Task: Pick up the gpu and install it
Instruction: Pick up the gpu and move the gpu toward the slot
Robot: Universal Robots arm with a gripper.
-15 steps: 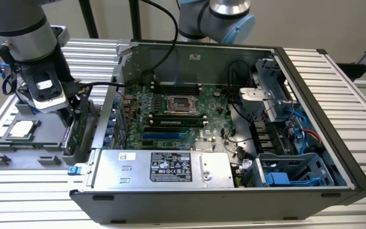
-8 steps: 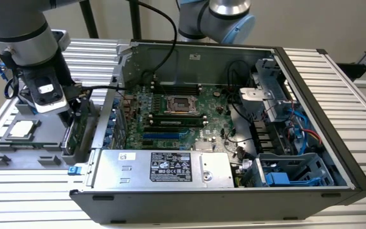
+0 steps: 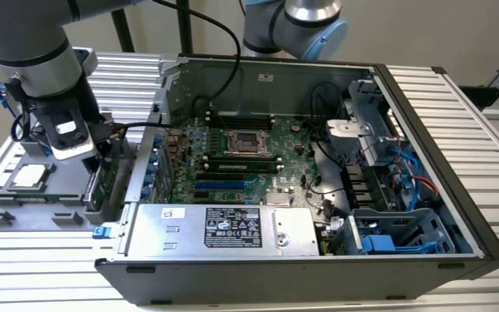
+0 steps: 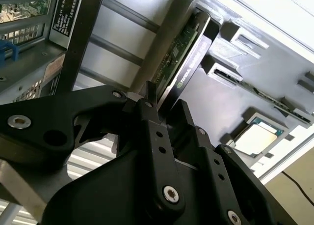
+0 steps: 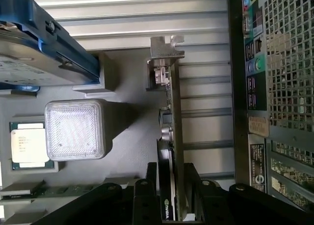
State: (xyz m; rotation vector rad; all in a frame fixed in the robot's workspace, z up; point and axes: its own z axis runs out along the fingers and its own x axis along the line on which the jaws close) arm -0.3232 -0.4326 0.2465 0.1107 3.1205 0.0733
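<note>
The gpu (image 3: pixel 102 185) stands on edge in the grey holder tray (image 3: pixel 7 218), at the exterior view's left, just outside the computer case. In both wrist views it is a thin green board (image 5: pixel 175 117) with a dark face (image 4: pixel 189 63), and in the first a grey metal bracket (image 5: pixel 164 50) shows at its far end. My gripper (image 3: pixel 89 162) comes down on it from above. Its black fingers (image 5: pixel 146 178) sit one on each side of the card's middle, pressed against both faces, while the card stays in its slot in the tray.
The open computer case (image 3: pixel 423 130) lies right of the tray, with its motherboard (image 3: pixel 232 156) and power supply (image 3: pixel 223 227) exposed. The tray also holds a square silver chip (image 5: pixel 27 144), a hard drive in a blue frame (image 5: pixel 34 48) and a white ribbed block (image 5: pixel 73 129).
</note>
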